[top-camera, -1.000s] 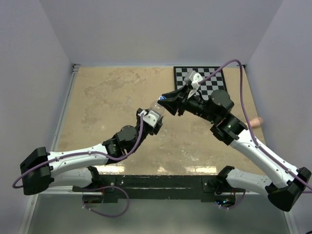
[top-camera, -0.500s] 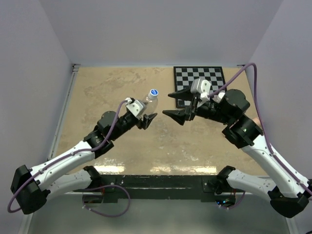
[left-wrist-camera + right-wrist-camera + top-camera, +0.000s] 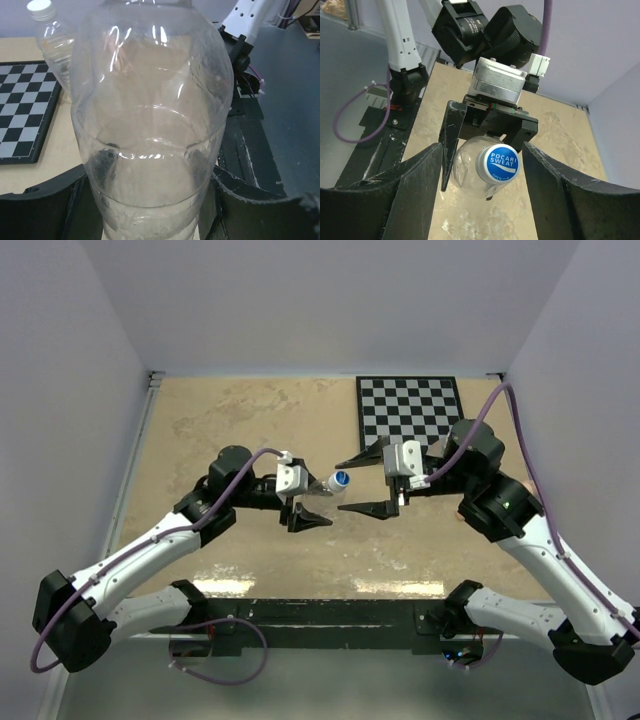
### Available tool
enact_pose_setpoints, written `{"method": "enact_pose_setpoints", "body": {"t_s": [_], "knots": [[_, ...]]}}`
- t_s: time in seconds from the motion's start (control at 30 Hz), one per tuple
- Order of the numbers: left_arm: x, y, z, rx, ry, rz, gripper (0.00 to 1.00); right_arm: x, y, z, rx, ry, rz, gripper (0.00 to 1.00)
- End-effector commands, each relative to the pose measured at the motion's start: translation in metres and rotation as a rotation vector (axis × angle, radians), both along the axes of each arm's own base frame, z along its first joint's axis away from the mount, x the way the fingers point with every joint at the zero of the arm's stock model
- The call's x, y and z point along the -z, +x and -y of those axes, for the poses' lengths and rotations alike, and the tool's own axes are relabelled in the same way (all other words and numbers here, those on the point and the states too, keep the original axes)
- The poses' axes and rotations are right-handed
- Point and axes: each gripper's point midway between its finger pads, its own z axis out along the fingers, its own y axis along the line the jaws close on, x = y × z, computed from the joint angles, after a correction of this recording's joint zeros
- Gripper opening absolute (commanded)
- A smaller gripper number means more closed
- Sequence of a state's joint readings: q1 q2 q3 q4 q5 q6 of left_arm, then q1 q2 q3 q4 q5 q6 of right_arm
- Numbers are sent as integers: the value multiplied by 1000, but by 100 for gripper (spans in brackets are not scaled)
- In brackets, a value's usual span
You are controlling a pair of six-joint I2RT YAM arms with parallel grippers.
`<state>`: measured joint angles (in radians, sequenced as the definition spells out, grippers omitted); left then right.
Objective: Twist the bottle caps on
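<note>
Mid-frame, left gripper (image 3: 318, 502) clenched on short bottle (image 3: 150, 125), blue cap (image 3: 497, 162) on its neck, right gripper (image 3: 346, 489) released, just to the cap's right.

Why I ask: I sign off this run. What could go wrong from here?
The right gripper stands open with its jaws either side of the blue cap; closing off-centre could tilt the cap. The left gripper holds the clear bottle aloft by its thin wall, so a twist might spin or dent it.
</note>
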<state>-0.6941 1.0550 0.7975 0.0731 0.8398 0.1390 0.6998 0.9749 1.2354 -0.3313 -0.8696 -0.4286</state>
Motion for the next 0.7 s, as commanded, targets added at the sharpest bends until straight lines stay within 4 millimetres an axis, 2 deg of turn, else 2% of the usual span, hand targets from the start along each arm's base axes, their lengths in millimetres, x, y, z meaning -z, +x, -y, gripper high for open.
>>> {"method": "enact_pose_setpoints", "body": {"t_s": [0.0,0.5,0.6,0.67], "knots": [[-29,-14,4,123,-57,87,0,-23,-17,2,-84,45,72,67],[-36,-17,8,167,-77,100,0,-17,-28,-7,-202,52,45,51],[-36,-19,9,180,-79,97,0,-14,-29,-8,-219,50,35,37],[-38,-20,9,181,-84,102,0,-13,-29,-10,-232,49,23,25]]}}
